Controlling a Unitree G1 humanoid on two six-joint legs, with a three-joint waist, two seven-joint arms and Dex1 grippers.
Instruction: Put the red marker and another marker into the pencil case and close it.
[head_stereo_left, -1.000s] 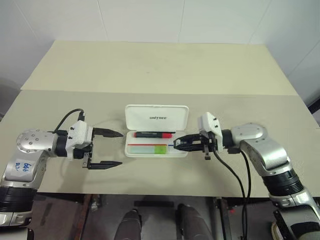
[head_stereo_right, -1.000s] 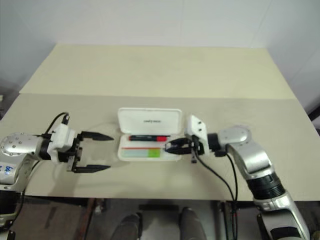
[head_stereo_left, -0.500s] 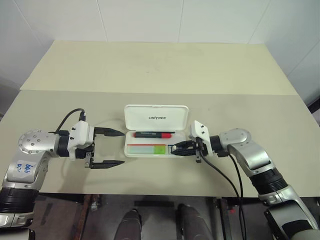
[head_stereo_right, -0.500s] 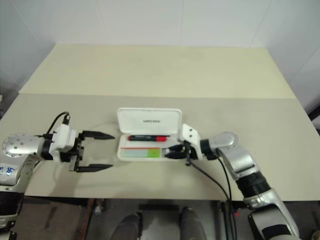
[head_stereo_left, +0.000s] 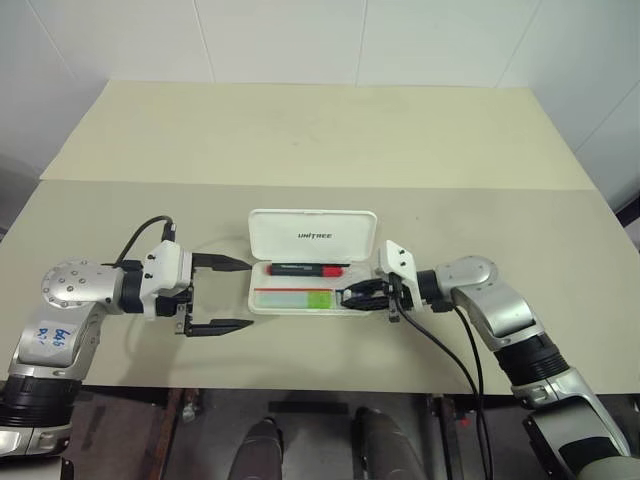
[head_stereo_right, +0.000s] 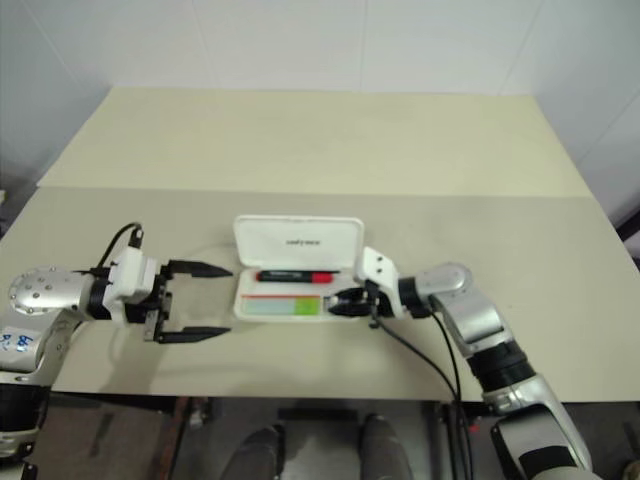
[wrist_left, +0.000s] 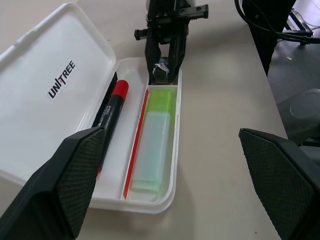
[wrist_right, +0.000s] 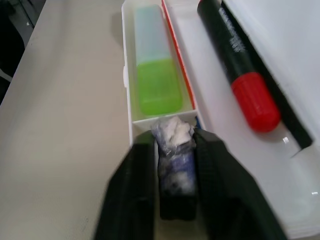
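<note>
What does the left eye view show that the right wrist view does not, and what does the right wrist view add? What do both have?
Left eye view: the left claw, wide open beside the pencil case, the UNITREE lettering on its raised lid, and the table across its width. Right wrist view: a small blue-and-white lump in the case's end compartment, at the right claw; from the head it is too small to make out. Both: the red marker and the green highlighter lying in the open case.
</note>
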